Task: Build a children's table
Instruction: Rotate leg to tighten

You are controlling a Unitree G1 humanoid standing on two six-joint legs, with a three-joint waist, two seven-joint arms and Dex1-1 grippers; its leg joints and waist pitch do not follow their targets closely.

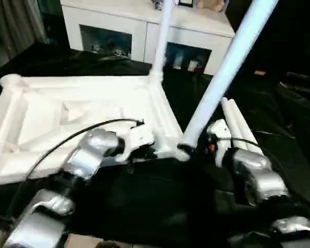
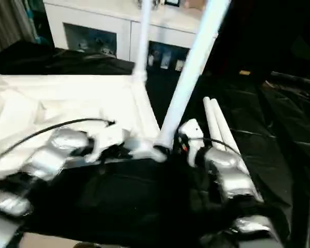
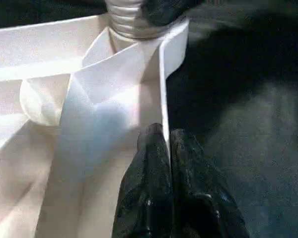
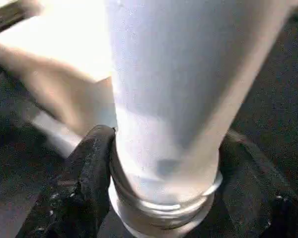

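right pincer (image 4: 159, 163) straddles the base of the near leg (image 1: 222, 77), one black finger (image 4: 87, 173) against its threaded end and the other on the far side; the jaws stand fairly wide around the tube, and you cannot tell whether they clamp it or merely cradle it. left pincer (image 3: 169, 148) is closed, fingers pressed together over the thin rim of the tabletop (image 1: 67, 113), which it seems to pinch.

tabletop lies upside down on the black-covered desk (image 1: 279, 119), ribbed underside up. near leg leans from the near right corner socket (image 1: 182, 151), tilted well off upright. a second leg (image 1: 163, 36) stands at the far right corner. two spare legs (image 1: 240, 129) lie side by side on the cloth just beside the right arm.

risks, as you proceed:
- cross-threading: the near leg is tilted; turning it home at this angle would likely jam the thread.
- slip: a loose hold on a smooth tapered tube may let it spin or drop out of the socket.
- tabletop shift: the left hold is on a thin rim only; torque from the leg could slide the tabletop.
- collision: your right forearm sits near the spare legs and could roll them away.
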